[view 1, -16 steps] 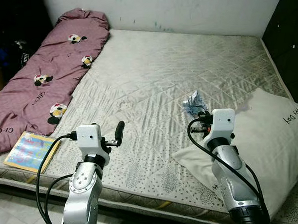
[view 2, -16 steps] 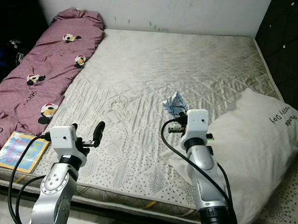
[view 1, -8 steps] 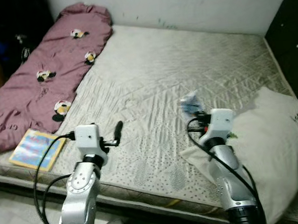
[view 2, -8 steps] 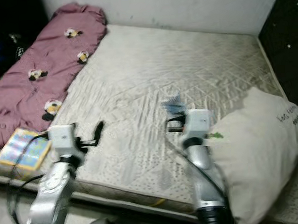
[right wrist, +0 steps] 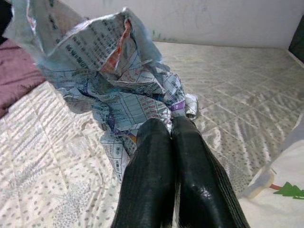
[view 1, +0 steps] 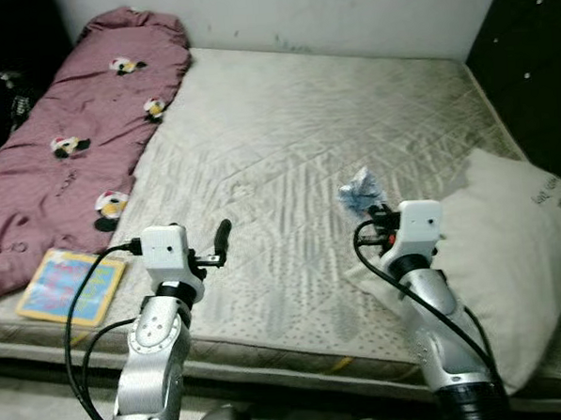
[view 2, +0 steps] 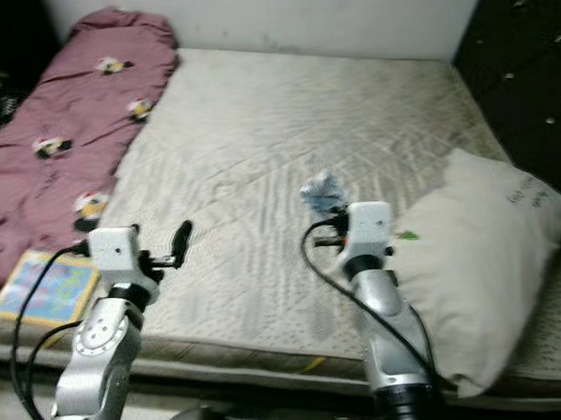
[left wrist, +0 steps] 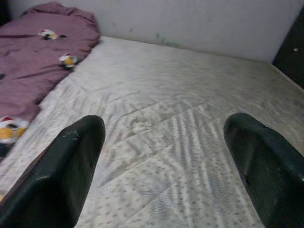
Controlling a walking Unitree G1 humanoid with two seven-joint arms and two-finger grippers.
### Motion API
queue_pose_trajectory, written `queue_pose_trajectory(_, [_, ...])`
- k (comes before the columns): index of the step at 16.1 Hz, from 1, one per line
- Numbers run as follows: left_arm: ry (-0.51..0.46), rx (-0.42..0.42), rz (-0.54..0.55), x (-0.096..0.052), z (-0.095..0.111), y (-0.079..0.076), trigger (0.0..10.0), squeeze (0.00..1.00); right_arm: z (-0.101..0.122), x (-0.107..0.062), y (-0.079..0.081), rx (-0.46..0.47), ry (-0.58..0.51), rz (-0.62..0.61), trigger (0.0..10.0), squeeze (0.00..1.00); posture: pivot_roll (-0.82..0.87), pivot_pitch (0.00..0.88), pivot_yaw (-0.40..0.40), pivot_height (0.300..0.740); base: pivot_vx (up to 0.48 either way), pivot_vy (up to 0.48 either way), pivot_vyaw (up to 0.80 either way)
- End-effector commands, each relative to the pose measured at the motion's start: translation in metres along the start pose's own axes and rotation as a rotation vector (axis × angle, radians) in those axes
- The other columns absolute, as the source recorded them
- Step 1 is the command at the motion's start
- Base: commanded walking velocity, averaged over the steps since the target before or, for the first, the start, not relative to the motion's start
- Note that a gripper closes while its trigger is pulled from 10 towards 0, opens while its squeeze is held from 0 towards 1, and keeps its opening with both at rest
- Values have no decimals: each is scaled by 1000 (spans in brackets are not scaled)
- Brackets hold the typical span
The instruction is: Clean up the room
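Observation:
A crumpled blue-and-white printed sheet of newspaper hangs pinched at the tips of my right gripper [right wrist: 171,127], which is shut on it. In the eye views the newspaper [view 1: 359,191] sits just beyond the right gripper [view 1: 383,220], low over the middle of the grey quilted mattress [view 1: 303,105]. My left gripper [left wrist: 164,122] is open and holds nothing, its fingers [left wrist: 76,156] spread wide over the bare mattress. In the left eye view the left gripper [view 1: 221,243] hovers near the bed's front edge.
A purple blanket with cartoon prints [view 1: 70,136] lies along the bed's left side. A colourful book [view 1: 66,285] rests at the front left corner. A white pillow [view 1: 518,245] lies at the right, beside the right arm. A dark padded wall [view 1: 535,46] borders the right.
The whole picture has shifted, so the camera has moved. Both arms keep the same pose, and the newspaper stays in the right gripper.

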State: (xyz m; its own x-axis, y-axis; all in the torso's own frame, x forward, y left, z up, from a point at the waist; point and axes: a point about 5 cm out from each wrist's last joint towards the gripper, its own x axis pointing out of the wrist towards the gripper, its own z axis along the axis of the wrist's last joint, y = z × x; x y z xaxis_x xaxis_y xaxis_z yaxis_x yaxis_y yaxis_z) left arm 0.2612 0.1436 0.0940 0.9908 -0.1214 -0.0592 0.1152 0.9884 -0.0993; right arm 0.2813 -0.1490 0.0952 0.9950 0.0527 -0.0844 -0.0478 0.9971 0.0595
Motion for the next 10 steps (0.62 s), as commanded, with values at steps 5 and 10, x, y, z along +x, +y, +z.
queue_pose_trajectory(5, [18, -3, 25, 1, -2, 8, 10000, 0, -1, 0, 5, -4, 6, 0, 10000, 0, 14, 51, 3, 740, 0, 480, 0])
queue_pose_trajectory(10, [21, -17, -33, 1, -4, -1, 10000, 0, -4, -1, 4, -11, 19, -2, 10000, 0, 10, 49, 3, 740, 0, 480, 0])
